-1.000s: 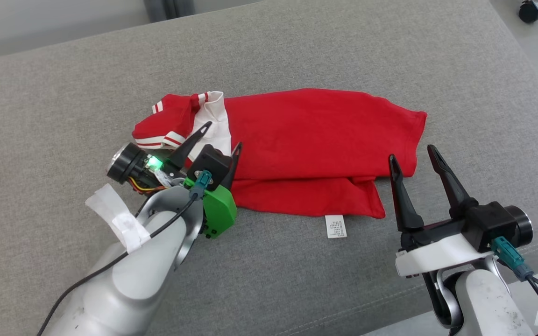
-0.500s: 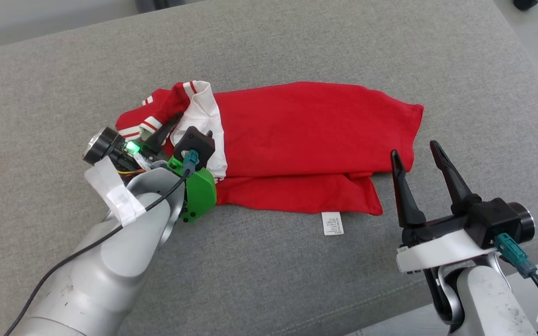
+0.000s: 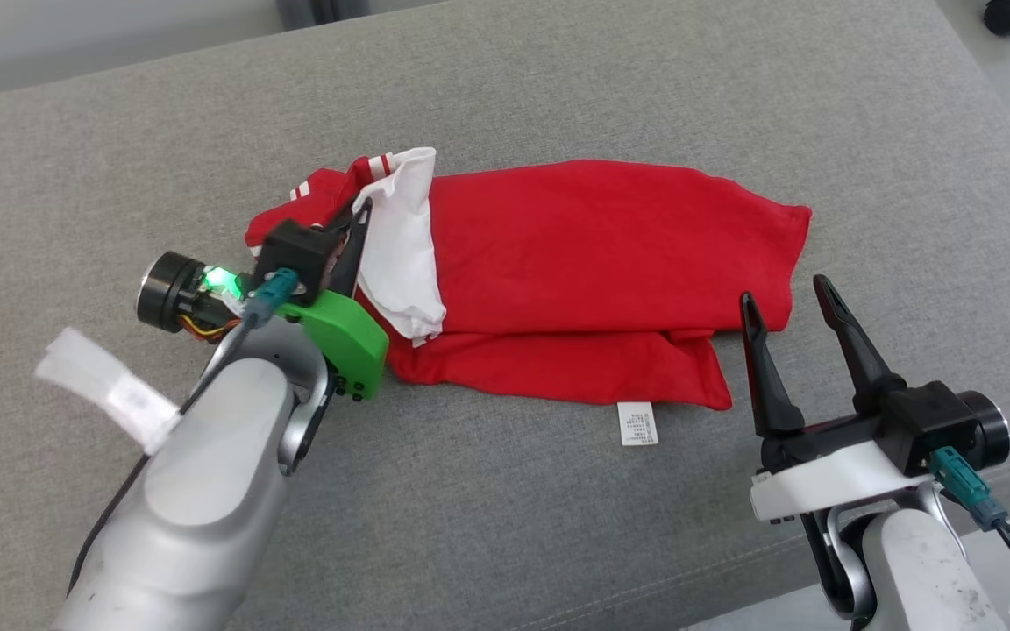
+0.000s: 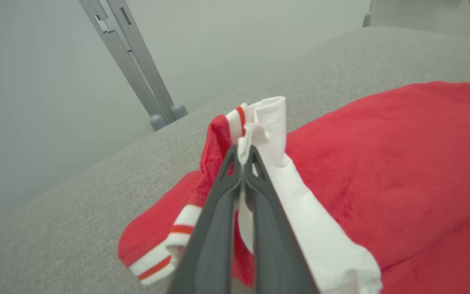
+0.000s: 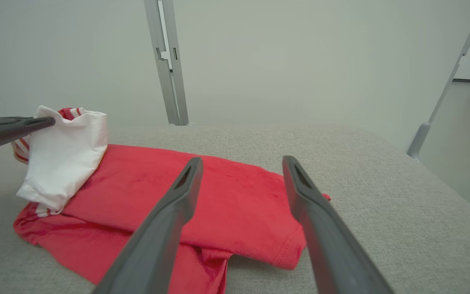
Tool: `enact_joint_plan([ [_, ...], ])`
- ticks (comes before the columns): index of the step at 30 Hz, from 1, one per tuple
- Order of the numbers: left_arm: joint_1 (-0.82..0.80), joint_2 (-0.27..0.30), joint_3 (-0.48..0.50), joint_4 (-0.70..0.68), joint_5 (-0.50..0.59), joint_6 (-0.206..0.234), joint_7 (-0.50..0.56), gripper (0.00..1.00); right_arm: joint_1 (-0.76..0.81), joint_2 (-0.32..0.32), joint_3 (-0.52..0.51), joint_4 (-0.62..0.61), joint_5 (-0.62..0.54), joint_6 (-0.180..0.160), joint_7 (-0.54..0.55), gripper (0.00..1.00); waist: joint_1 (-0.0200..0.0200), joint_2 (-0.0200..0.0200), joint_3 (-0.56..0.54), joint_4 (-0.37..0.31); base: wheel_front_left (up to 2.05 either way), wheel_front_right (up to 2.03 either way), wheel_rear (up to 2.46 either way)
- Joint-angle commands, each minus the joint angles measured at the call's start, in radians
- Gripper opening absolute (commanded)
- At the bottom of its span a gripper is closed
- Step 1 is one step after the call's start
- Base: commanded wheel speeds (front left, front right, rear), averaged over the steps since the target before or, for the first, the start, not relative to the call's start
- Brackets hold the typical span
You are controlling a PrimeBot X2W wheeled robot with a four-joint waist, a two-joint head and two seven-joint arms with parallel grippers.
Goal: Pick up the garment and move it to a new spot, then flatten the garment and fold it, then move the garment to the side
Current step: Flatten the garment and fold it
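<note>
While clenched on a white fold, grips the shirt (image 3: 593, 254) in the left gripper (image 4: 243, 151), fingers pressed together, that end raised. Leaves the right gripper (image 3: 782, 291) spread wide, grasping nothing, near the shirt's other end. Lies red and folded lengthwise on the grey couch (image 3: 558, 88), striped cuffs bunched by the white fold. Counts one shirt, one white tag (image 3: 636, 423), two grippers.

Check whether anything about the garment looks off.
The garment is bunched at its left end, where the left gripper pinches a white fold, and its care label pokes out from the near hem.
</note>
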State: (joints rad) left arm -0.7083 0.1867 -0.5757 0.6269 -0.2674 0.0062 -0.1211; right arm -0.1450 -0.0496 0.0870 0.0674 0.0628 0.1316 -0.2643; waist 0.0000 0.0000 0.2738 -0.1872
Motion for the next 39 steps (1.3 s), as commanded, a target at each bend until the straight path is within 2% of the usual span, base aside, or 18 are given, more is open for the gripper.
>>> enact_joint_plan([
  [1, 0.028, 0.014, 0.040, -0.040, -0.049, -0.009, -0.012, 0.00, 0.016, -0.002, -0.003, 0.002, -0.010, -0.002, 0.000, 1.00, 0.0000, 0.0000, -0.008, 0.015, 0.00, 0.00, 0.00],
  [7, 0.158, 0.051, 0.214, -0.286, -0.281, -0.044, -0.002, 0.00, 0.060, -0.002, 0.002, 0.014, -0.037, -0.002, 0.000, 1.00, 0.0000, 0.0000, -0.015, 0.048, 0.00, 0.00, 0.00],
  [13, 0.274, 0.079, 0.317, -0.477, -0.418, -0.017, 0.051, 0.00, 0.100, -0.002, 0.004, 0.050, -0.043, -0.002, 0.000, 1.00, 0.0000, 0.0000, -0.008, 0.065, 0.00, 0.00, 0.00],
  [20, 0.369, 0.096, 0.373, -0.574, -0.470, 0.018, 0.051, 0.00, 0.096, -0.001, 0.022, 0.158, -0.031, -0.002, 0.000, 1.00, 0.0000, 0.0000, -0.001, 0.072, 0.00, 0.00, 0.00],
  [29, 0.405, 0.095, 0.378, -0.596, -0.481, 0.028, 0.046, 0.00, 0.086, -0.002, 0.056, 0.215, -0.052, -0.002, 0.000, 1.00, 0.0000, 0.0000, -0.013, 0.091, 0.00, 0.00, 0.00],
  [30, 0.406, 0.095, 0.377, -0.597, -0.481, 0.027, 0.045, 0.00, 0.085, -0.002, 0.057, 0.220, -0.050, -0.002, 0.000, 0.89, 0.0000, 0.0000, -0.015, 0.092, 0.00, 0.00, 0.00],
  [31, 0.407, 0.095, 0.377, -0.597, -0.482, 0.028, 0.045, 0.00, 0.084, -0.002, 0.057, 0.227, -0.052, -0.002, 0.000, 0.64, 0.0000, 0.0000, -0.017, 0.093, 0.00, 0.00, 0.00],
  [32, 0.407, 0.095, 0.376, -0.596, -0.483, 0.029, 0.044, 0.00, 0.084, -0.002, 0.054, 0.237, -0.053, -0.002, 0.000, 0.45, 0.0000, 0.0000, -0.019, 0.094, 0.00, 0.00, 0.00],
  [35, 0.410, 0.094, 0.378, -0.592, -0.488, 0.030, 0.042, 0.00, 0.080, -0.002, 0.052, 0.262, -0.052, -0.002, 0.000, 0.00, 0.0000, 0.0000, -0.025, 0.096, 0.00, 0.00, 0.00],
  [39, 0.412, 0.095, 0.387, -0.591, -0.498, 0.030, 0.038, 0.00, 0.071, -0.004, 0.060, 0.284, -0.052, -0.002, 0.000, 0.00, 0.0000, 0.0000, -0.031, 0.097, 0.00, 0.00, 0.00],
])
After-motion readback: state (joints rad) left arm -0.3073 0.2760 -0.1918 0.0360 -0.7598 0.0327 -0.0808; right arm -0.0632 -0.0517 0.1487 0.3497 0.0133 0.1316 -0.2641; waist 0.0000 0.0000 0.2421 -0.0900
